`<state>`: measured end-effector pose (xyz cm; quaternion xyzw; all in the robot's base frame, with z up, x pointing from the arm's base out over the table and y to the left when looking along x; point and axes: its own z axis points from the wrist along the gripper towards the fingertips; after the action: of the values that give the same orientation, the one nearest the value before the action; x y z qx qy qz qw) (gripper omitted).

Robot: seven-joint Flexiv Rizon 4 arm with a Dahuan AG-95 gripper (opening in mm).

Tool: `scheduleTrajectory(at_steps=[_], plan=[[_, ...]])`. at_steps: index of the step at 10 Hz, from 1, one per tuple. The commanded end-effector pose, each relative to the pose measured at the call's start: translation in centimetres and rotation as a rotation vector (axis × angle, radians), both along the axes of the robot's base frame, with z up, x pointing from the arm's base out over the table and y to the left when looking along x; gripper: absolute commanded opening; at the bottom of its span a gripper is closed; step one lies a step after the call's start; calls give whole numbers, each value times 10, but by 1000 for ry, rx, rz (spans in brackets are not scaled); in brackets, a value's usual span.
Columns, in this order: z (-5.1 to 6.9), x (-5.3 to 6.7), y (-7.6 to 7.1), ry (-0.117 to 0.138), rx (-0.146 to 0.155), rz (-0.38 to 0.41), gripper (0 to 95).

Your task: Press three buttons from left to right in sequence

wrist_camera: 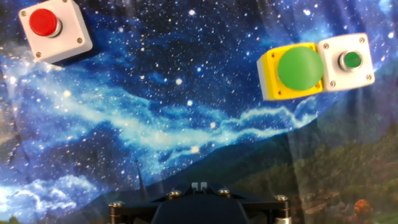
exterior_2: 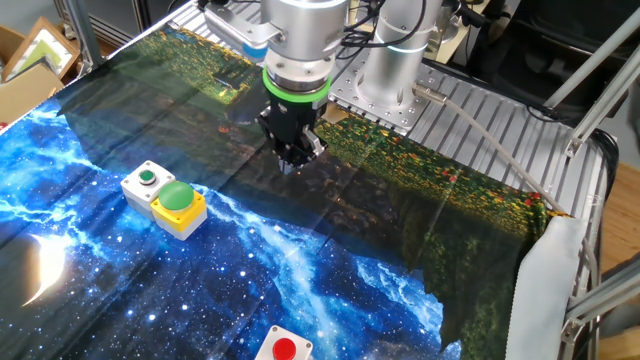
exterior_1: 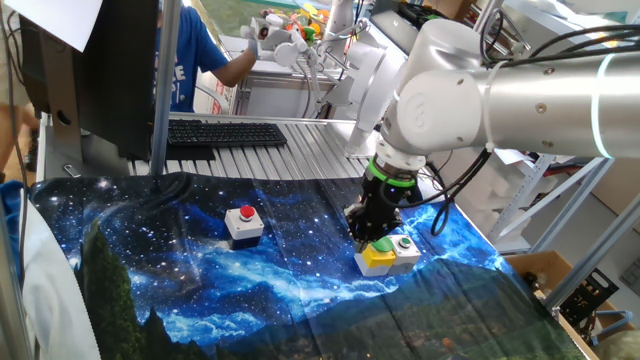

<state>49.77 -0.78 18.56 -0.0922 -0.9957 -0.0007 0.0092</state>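
Three buttons sit on a galaxy-print cloth (wrist_camera: 186, 124). The red button (exterior_1: 245, 213) (exterior_2: 284, 349) (wrist_camera: 45, 22) has a grey-white box and stands apart on the left. The large green dome on a yellow box (exterior_1: 381, 247) (exterior_2: 177, 195) (wrist_camera: 300, 67) touches the white box with the small green button (exterior_1: 405, 243) (exterior_2: 147, 178) (wrist_camera: 352, 60). My gripper (exterior_1: 365, 235) (exterior_2: 293, 160) (wrist_camera: 199, 185) hangs above the cloth off to one side of the buttons, nearer the yellow box than the red button. Its fingertips touch each other, shut on nothing.
A black keyboard (exterior_1: 225, 133) lies on the slatted metal table behind the cloth. A person in a blue shirt (exterior_1: 190, 60) stands at the back. The arm's base (exterior_2: 395, 60) is bolted beside the cloth. A cardboard box (exterior_2: 30, 50) sits off the table's corner.
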Motion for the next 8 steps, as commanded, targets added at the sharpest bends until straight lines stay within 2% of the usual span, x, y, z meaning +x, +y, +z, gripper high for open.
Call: scheduleTrajectory(at_steps=[1, 2, 3, 4, 5, 6, 7, 8], plan=[[5, 17, -10, 20, 5, 25, 0], [7, 26, -18, 18, 1, 32, 0], [6, 34, -30, 6, -18, 55, 0], [0, 40, -48, -7, -31, 81, 0], [-3, 45, -60, -13, -30, 96, 0], [-8, 56, -84, -13, -27, 126, 0], [-9, 68, -108, -12, -25, 152, 0], [-7, 76, -127, -13, -27, 165, 0]])
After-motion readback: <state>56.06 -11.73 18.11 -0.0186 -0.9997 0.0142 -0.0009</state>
